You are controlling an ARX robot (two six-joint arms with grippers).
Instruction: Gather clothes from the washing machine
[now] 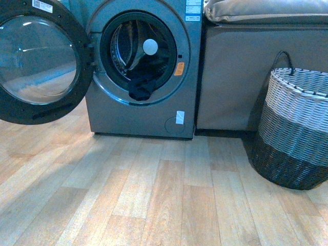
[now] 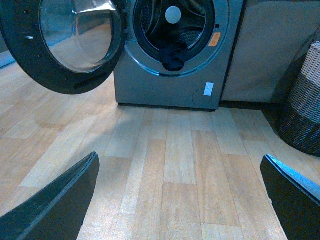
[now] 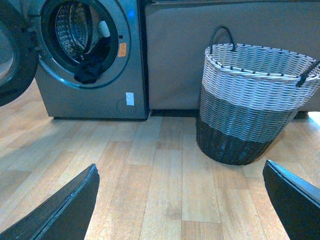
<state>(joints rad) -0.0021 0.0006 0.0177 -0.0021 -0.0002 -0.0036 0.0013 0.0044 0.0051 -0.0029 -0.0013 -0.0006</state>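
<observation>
The left gripper [image 2: 180, 157] is released, its two black fingers [image 2: 60, 207] spread wide above the pale wooden plank floor [image 1: 169, 200] and holding nothing. The right gripper [image 3: 181, 165] is likewise released and empty, low over the same floor. Both are well apart from the grey metallic front-loading washing machine [image 1: 138, 119], whose round black-rimmed glass door [image 1: 36, 56] stands swung fully open to the robot's left. The soft black garment [image 1: 141, 84] lies in the mouth of the perforated steel drum, a fold draped over the lower rim of the opening, below a round white disc [image 1: 150, 46] deeper inside. An orange sticker [image 1: 179, 68] sits just beside the opening. To the right, past a grey cushion-topped unit [image 1: 236, 77], stands a two-tone woven wicker basket [image 1: 297, 128].
</observation>
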